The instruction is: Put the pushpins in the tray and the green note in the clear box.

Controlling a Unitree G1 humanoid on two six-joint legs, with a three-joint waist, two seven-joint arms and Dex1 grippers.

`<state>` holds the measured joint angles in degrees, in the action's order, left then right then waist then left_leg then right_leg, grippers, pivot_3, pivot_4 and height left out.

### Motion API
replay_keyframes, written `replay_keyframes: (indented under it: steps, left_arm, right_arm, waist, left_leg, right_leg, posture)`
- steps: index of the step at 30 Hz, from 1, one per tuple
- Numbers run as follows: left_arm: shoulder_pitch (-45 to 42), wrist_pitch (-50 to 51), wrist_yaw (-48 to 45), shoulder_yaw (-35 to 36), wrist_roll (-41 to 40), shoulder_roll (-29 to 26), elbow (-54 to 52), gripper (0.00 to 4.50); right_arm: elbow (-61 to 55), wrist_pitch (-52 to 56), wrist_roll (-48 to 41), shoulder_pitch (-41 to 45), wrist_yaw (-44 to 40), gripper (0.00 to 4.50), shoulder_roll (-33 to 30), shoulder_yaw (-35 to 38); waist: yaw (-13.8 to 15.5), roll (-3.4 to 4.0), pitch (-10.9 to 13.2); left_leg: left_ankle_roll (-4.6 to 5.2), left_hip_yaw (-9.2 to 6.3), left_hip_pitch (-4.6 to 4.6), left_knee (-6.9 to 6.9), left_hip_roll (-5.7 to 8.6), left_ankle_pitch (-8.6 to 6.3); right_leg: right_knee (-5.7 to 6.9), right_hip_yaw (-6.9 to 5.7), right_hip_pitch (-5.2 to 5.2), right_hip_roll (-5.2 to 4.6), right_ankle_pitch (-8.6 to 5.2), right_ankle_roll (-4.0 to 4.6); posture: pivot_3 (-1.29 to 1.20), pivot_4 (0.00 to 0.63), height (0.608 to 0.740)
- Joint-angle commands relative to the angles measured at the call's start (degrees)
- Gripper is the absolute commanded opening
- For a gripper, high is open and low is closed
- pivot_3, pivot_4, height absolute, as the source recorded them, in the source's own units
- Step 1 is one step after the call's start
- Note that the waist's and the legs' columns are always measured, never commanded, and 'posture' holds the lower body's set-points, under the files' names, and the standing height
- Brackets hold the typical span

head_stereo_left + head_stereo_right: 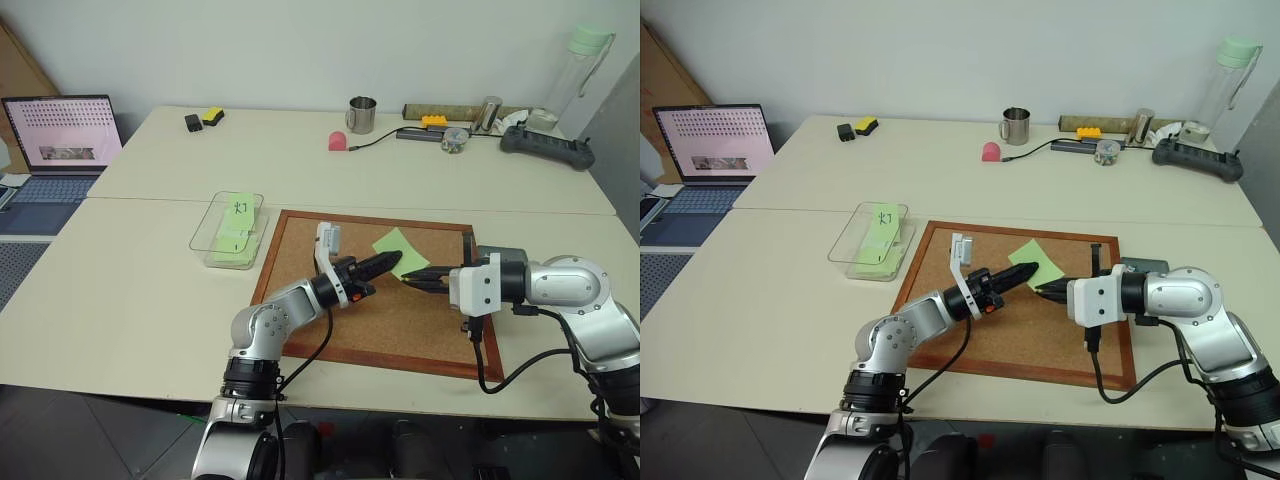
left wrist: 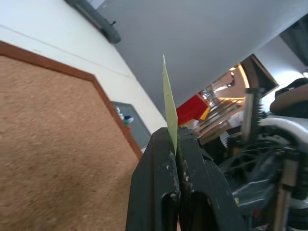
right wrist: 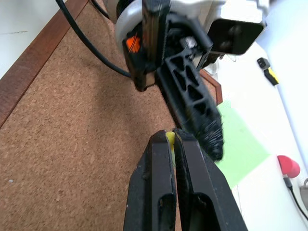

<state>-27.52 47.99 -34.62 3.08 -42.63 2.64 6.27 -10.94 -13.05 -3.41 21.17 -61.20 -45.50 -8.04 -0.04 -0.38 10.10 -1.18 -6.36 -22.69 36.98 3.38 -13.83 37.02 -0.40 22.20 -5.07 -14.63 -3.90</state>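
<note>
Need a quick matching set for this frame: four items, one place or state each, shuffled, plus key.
Items:
1. green note
2. clear box
3. right gripper
4. tray

States:
A. beside the cork board's left edge, holding notes with writing
B. pinched edge-on in the left gripper above the board
C. off the board's corner, pushpins in it
D. shut on something small and yellow

Pairs: 1-B, 2-A, 3-D, 4-C
</note>
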Motion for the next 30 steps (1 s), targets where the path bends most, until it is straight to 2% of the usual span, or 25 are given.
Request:
replay_keyframes:
  steps: [1,6,11,20,24,29,30]
  left_arm:
    - [-0.8,-1.9,2.5,1.2,0.6,0.9,1.1,0.01]
    - [-0.7,-3.4,4.3,1.2,2.0,1.1,2.4,0.01]
    - [-0.7,-3.9,4.6,0.9,2.8,0.8,2.1,0.01]
    - [1.1,-1.9,1.9,-1.6,2.1,-3.5,-6.6,0.01]
    - [0.9,-1.9,1.4,-2.0,2.1,-4.7,-7.5,0.01]
    - [0.6,-2.4,1.2,-2.2,2.4,-5.1,-7.1,0.01]
    - [0.6,-2.5,1.2,-2.3,2.5,-5.1,-7.0,0.0]
  right_arm:
    - [-3.2,0.3,-2.0,0.4,1.7,0.0,0.9,1.8]
    - [-6.5,5.3,-4.8,-2.2,3.2,0.0,0.3,4.4]
    - [-7.8,18.5,-9.1,-5.1,8.6,0.0,0.6,11.0]
    - [3.2,34.6,-8.9,-10.0,20.4,0.0,1.2,21.9]
    - [6.6,42.5,-10.0,-10.3,21.9,0.0,1.2,21.9]
    - [8.8,46.1,-10.3,-9.8,22.1,0.0,1.1,20.9]
    - [9.0,46.6,-10.4,-9.5,22.1,0.47,1.2,20.9]
  waist:
    - [0.0,0.0,0.0]
    - [0.0,0.0,0.0]
    - [0.2,-0.02,0.0]
    - [0.2,-0.01,0.0]
    - [0.1,-0.01,0.0]
    - [0.0,0.0,0.0]
    - [0.0,0.0,0.0]
  left_leg:
    - [0.0,0.0,0.0,0.0,0.0,0.0]
    - [0.0,-0.01,0.0,0.0,0.0,0.0]
    - [0.03,-0.01,-0.02,0.01,0.02,-0.02]
    - [0.14,0.02,-0.04,-0.01,0.01,-0.08]
    - [0.17,0.07,-0.03,-0.01,0.01,-0.1]
    - [0.22,0.11,-0.04,-0.01,0.02,-0.12]
    - [0.22,0.1,-0.03,-0.01,0.02,-0.12]
  right_leg:
    - [0.0,0.0,0.0,0.0,0.0,0.0]
    - [0.0,0.0,0.01,0.0,0.0,0.0]
    - [-0.01,0.0,-0.01,-0.02,0.0,0.0]
    - [0.01,0.01,0.03,-0.02,0.01,0.01]
    - [0.03,0.03,0.03,-0.02,0.01,0.02]
    - [0.03,0.03,0.03,-0.02,0.0,0.02]
    - [0.03,0.04,0.03,-0.02,0.0,0.02]
  posture:
    - [0.0,0.15,0.74]
    - [0.0,0.15,0.74]
    - [0.0,0.15,0.74]
    - [0.0,0.15,0.74]
    - [0.0,0.15,0.74]
    - [0.0,0.15,0.74]
    - [0.0,0.15,0.74]
